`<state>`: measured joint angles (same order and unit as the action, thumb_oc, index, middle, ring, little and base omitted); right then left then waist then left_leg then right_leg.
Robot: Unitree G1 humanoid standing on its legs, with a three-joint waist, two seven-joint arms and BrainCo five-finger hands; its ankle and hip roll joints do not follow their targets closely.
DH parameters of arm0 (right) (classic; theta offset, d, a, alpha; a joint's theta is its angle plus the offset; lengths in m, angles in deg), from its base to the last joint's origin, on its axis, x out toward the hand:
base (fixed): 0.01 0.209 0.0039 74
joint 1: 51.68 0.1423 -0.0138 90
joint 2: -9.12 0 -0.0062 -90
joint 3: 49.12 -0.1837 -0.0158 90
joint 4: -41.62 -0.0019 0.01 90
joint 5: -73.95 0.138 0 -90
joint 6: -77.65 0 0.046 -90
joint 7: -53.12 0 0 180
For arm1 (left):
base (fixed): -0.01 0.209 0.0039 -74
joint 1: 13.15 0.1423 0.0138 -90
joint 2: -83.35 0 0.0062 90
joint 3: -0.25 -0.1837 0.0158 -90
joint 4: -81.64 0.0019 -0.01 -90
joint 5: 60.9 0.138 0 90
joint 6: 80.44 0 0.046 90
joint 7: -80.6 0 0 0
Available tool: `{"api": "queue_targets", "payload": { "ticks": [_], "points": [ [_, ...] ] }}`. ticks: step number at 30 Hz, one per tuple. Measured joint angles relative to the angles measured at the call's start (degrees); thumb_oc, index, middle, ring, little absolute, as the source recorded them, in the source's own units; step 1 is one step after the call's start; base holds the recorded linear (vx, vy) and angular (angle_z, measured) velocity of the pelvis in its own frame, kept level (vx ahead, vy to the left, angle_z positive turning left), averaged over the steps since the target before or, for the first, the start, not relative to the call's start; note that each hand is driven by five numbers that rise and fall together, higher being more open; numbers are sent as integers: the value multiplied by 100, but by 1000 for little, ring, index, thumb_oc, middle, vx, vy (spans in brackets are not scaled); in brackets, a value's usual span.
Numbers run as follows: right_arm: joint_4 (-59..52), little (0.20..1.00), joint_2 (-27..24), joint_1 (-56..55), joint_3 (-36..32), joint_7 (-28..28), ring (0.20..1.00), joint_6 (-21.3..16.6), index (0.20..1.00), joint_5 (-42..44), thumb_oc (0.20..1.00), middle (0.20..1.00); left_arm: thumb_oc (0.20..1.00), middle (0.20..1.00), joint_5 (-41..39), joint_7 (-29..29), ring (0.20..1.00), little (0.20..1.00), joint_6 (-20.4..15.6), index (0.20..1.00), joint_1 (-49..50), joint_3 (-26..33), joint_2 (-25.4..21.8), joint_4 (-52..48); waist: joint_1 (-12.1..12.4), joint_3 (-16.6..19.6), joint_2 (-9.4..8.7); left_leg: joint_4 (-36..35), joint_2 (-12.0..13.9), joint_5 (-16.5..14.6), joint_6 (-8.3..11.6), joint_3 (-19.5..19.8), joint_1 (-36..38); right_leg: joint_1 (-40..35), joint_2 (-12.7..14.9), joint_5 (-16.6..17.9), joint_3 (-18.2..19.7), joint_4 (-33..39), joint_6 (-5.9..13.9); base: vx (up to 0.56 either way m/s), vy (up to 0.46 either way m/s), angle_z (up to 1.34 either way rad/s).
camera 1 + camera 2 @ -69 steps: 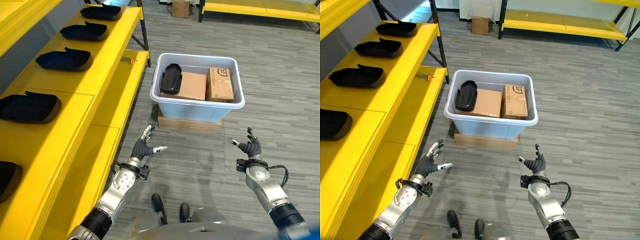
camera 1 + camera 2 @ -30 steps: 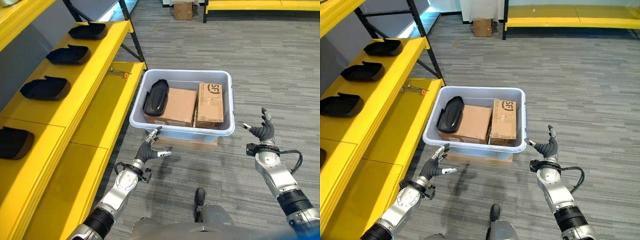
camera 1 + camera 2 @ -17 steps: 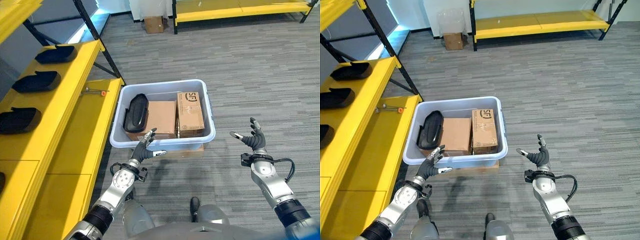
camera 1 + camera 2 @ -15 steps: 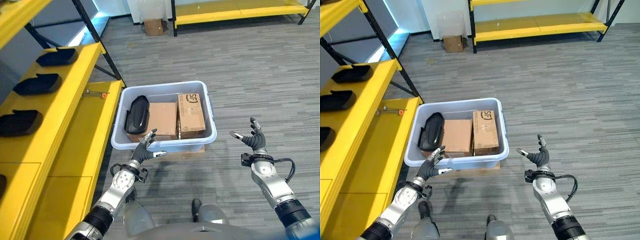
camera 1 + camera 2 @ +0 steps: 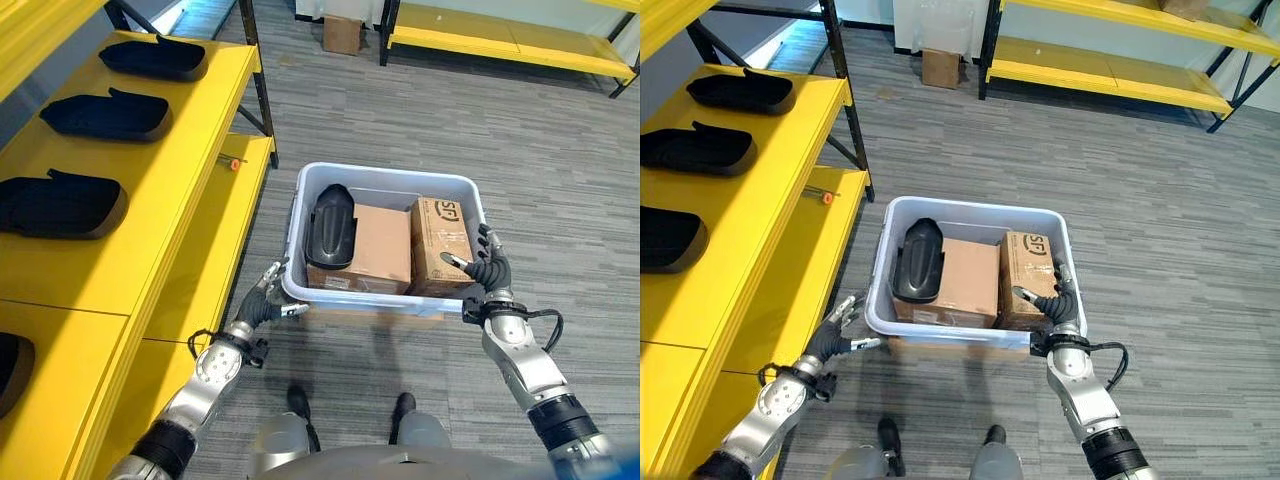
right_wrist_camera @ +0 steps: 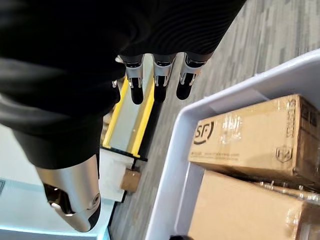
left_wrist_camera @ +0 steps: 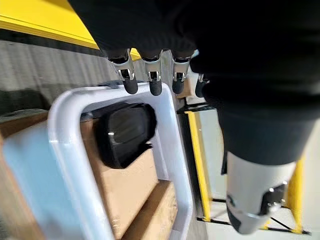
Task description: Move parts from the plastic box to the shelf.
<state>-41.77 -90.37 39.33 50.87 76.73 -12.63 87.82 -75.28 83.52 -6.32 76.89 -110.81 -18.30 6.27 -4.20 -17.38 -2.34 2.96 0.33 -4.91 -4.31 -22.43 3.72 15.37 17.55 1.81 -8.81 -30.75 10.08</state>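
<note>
A pale plastic box [image 5: 385, 172] stands on the floor beside the yellow shelf [image 5: 150, 190]. Inside it lie one black moulded part [image 5: 331, 226] and two cardboard boxes [image 5: 372, 245] [image 5: 441, 245]. My left hand [image 5: 262, 303] is open at the box's near left corner, its fingers [image 7: 150, 80] straight just off the rim [image 7: 60, 130]. My right hand [image 5: 488, 272] is open at the near right corner, fingers [image 6: 160, 82] spread above the rim [image 6: 175, 165]. Neither hand holds anything. Several similar black parts [image 5: 105, 113] lie in a row on the shelf's middle level.
A small orange-tipped tool [image 5: 232, 161] lies on the shelf's lower level, close to the box. The box rests on a flat cardboard piece [image 5: 400, 316]. A carton [image 5: 342, 33] and a low yellow rack [image 5: 500, 35] stand far back on the grey floor.
The camera has swung and I stand nearer the box. Both hands, which were short of it, now sit at its near corners, the right one over the rim. Both stay open.
</note>
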Motion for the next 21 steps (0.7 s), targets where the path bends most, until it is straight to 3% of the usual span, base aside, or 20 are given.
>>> {"api": "queue_targets", "payload": {
  "ticks": [1,2,3,4,5,6,8,9,12,17,21],
  "points": [
    [66,1000,-35,-71,29,-66,1000,8,1000,-2,1000,1000,1000,1000,1,-2,1000,1000,-16,1000,110,39,-131,-197,-3,21,-43,-101,17,29,-21,-67,86,79,-117,-4,-123,891,6,152,-391,2],
    [241,1000,-15,-170,202,-186,1000,-10,1000,-4,1000,1000,1000,1000,-1,30,1000,1000,-4,1000,193,179,-279,-95,35,113,-404,-17,-133,-47,27,-83,22,110,-142,248,-258,2488,36,227,-336,-2],
    [264,1000,15,-213,252,-265,1000,-2,1000,-2,1000,1000,1000,1000,-2,114,1000,1000,26,1000,316,193,-230,-33,62,176,-466,12,-123,-86,12,-65,16,-24,-233,329,-302,2702,-2,218,-187,16],
    [239,1000,10,-220,264,-333,1000,-5,1000,-5,1000,1000,1000,1000,-5,149,1000,1000,73,1000,486,192,-77,1,130,268,-356,-66,-46,-86,16,-29,79,-301,-397,273,-352,2402,-51,182,-146,13],
    [215,1000,-30,-162,244,-392,1000,-13,1000,-21,1000,1000,1000,1000,-17,219,1000,1000,90,1000,655,89,62,-99,229,435,-152,-215,-33,-1,-13,0,206,-886,-502,262,-632,2314,-31,134,-103,13],
    [218,1000,-48,41,219,-457,1000,-20,1000,-90,1000,1000,1000,1000,-16,232,1000,1000,95,1000,715,71,51,-285,206,533,-66,-231,-112,31,-21,84,219,-1554,-563,407,-713,2751,-149,125,-88,8],
    [229,1000,-89,196,280,-460,1000,-17,1000,-173,1000,1000,1000,1000,-72,236,1000,1000,105,1000,712,131,102,-345,198,617,143,-276,-200,83,56,172,236,-2171,-607,430,-709,3511,-264,155,-24,18],
    [228,1000,-235,202,404,-455,1000,-17,1000,-177,1000,1000,1000,1000,-74,233,1000,1000,104,1000,676,128,170,-358,211,652,205,-298,-127,119,107,218,274,-2248,-697,387,-699,3598,-302,152,17,16],
    [130,1000,-339,221,419,-432,1000,-21,1000,-257,1000,1000,1000,1000,-73,207,1000,1000,126,1000,788,72,189,-365,214,655,171,-499,-28,245,226,285,348,-2281,-823,147,-647,3598,-439,129,20,4],
    [139,1000,-371,425,638,-500,1000,-31,1000,-399,1000,1000,1000,1000,-76,215,1000,1000,177,1000,751,-42,190,-366,208,638,139,-744,30,473,310,419,240,-2127,-918,157,-673,3600,-478,31,9,9],
    [177,1000,-469,815,872,-523,1000,-78,1000,-546,1000,1000,1000,1000,-82,230,1000,1000,193,1000,557,-164,102,-367,359,477,164,-761,36,600,294,460,21,-1898,-922,193,-694,3564,-490,-35,14,4]
  ]
}}
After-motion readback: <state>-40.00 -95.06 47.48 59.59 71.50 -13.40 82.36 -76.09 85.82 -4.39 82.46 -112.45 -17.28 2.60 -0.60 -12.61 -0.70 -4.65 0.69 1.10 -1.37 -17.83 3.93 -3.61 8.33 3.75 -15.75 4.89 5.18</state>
